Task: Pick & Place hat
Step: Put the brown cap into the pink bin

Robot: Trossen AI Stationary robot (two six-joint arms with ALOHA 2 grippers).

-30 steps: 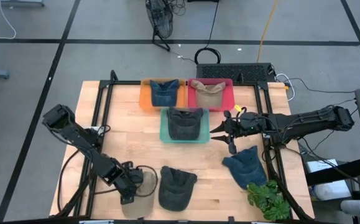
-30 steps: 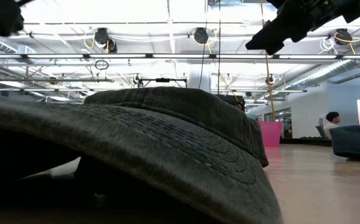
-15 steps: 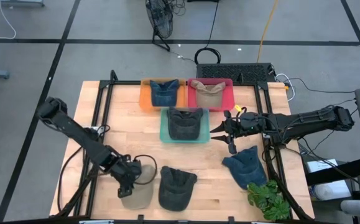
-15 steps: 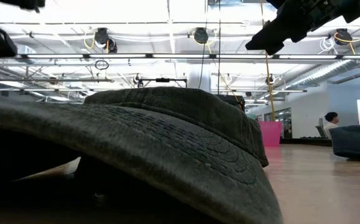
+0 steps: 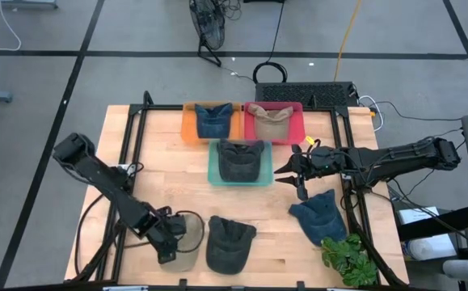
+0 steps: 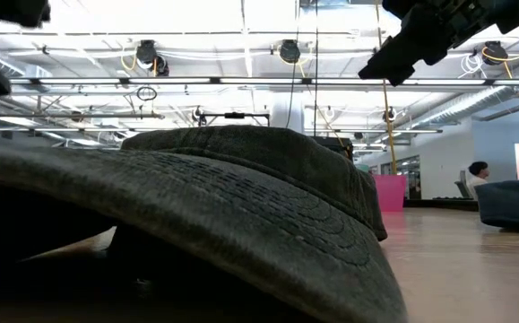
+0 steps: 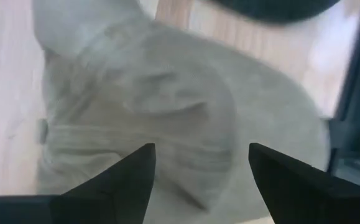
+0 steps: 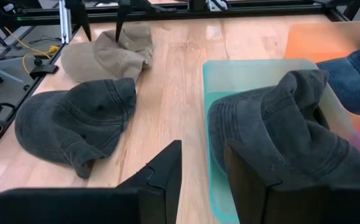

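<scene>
**Tan cap, lower left of table: soft goods, awaiting pickup**

High view. The tan cap (image 5: 183, 249) is lying at the lower left of the frame, on the bare wood of the table (image 5: 161, 162). The left gripper (image 5: 169, 239) is hanging right over it, fingers spread wide, holding nothing. A dark grey cap (image 5: 229, 242) is sitting just beside the tan one, a blue cap (image 5: 321, 215) at lower right. Three bins in the upper middle, orange (image 5: 190, 123), red (image 5: 296, 121) and teal (image 5: 214, 166), are each holding one cap already. The right gripper (image 5: 292, 175) is waiting right of the teal bin, fingers partly apart, empty.

Low view. The dark grey cap (image 6: 241, 206) is filling the frame; the right gripper (image 6: 393, 54) is showing at upper right, above the table.

Left wrist view. The tan cap (image 7: 167, 118) is lying creased and slack between the two dark fingers (image 7: 124, 180), which are standing well apart over its crown.

Right wrist view. The tan cap (image 8: 108, 56) is sitting at upper left, the left arm's fingertips (image 8: 120, 18) poised on top of it; a grey cap (image 8: 279, 124) is resting in the teal bin (image 8: 242, 71).

Handling, as judged: light, limp cloth, likely to fold and droop; only the brim is looking stiffer. A pinch on a raised crown fold should be holding best; the cloth is not fragile.
</scene>
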